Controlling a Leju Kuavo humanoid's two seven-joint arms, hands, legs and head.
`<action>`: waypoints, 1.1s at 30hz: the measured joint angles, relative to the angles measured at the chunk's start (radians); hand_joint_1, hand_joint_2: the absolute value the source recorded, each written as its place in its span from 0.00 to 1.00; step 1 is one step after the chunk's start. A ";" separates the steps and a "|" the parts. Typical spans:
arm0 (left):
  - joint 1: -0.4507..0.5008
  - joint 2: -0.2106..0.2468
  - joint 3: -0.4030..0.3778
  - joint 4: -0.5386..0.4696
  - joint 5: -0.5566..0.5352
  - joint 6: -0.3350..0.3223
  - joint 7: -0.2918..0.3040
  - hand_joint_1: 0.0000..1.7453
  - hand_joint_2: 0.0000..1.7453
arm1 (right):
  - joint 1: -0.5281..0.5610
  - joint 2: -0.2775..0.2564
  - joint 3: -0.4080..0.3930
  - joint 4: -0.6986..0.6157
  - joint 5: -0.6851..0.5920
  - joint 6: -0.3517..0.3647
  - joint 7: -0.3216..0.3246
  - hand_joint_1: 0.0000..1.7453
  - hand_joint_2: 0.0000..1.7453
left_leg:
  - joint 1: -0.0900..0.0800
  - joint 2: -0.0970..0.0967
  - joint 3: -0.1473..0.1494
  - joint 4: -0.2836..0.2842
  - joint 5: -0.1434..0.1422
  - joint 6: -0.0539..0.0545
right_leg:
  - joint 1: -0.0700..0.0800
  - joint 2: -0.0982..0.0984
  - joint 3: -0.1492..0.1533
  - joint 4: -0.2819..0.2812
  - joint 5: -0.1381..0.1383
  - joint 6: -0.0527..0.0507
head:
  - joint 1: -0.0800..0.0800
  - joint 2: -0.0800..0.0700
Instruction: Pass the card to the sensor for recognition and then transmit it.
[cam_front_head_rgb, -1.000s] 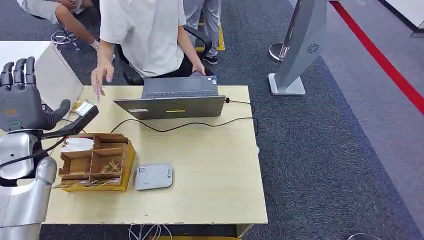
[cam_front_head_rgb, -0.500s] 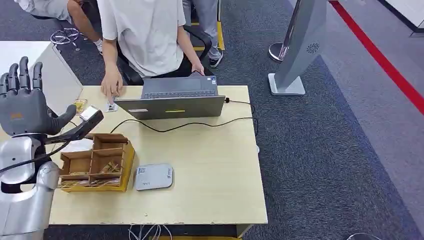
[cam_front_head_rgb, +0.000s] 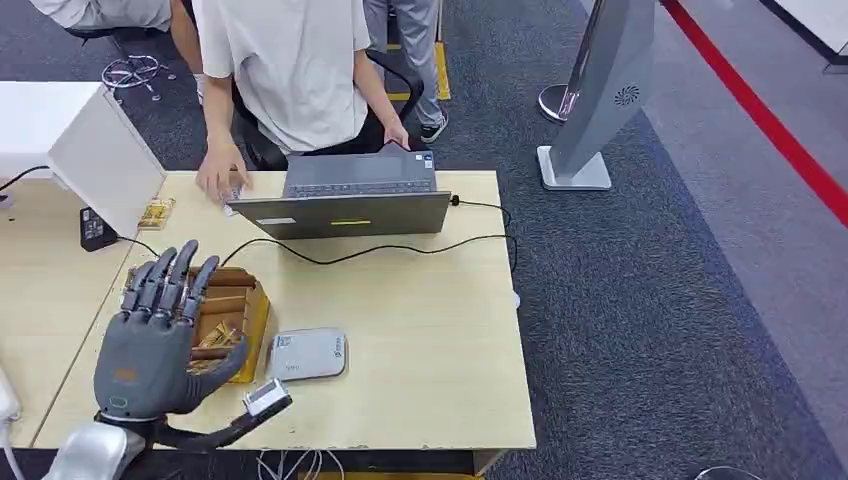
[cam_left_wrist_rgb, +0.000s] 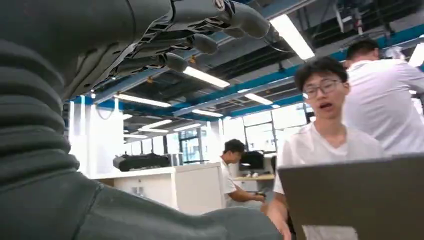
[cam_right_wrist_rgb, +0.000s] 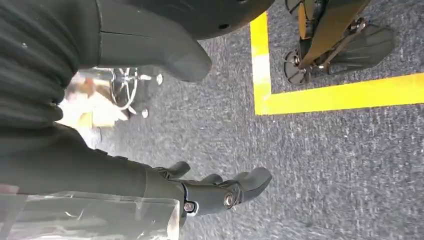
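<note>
Lowered now, the left hand (cam_front_head_rgb: 150, 345) spreads its fingers over the counter (cam_front_head_rgb: 420, 330), holding nothing, beside the sensor (cam_front_head_rgb: 307, 353); right hand (cam_right_wrist_rgb: 220, 192) hangs loosely curled above grey carpet (cam_right_wrist_rgb: 340, 165).

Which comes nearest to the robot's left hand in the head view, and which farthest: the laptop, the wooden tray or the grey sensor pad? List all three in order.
From the left hand:
1. Wooden tray, on the table right under the fingers.
2. Grey sensor pad, just to the hand's right near the table's front edge.
3. Laptop, at the far edge by the seated person.
</note>
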 joint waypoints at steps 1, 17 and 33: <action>0.016 0.009 -0.014 -0.010 0.003 0.006 -0.008 0.00 1.00 | 0.000 0.000 -0.006 0.000 -0.003 0.000 0.000 0.00 1.00 | 0.000 0.000 0.000 0.000 0.000 0.000 | 0.000 0.000 0.000 0.000 0.000 0.000 | 0.000 0.000; 0.177 0.175 -0.062 -0.035 0.176 -0.061 0.031 0.00 1.00 | -0.001 0.000 -0.046 -0.005 -0.015 -0.003 0.009 0.00 1.00 | 0.000 0.000 0.000 0.000 0.000 0.000 | 0.000 -0.001 -0.001 0.000 0.000 0.000 | 0.000 0.000; 0.186 0.201 -0.059 0.116 0.283 -0.117 0.168 0.00 1.00 | -0.003 0.000 -0.051 -0.005 0.022 -0.004 0.020 0.00 1.00 | 0.000 -0.001 0.000 0.000 0.000 0.000 | 0.000 -0.001 -0.001 0.000 0.000 0.000 | 0.000 0.000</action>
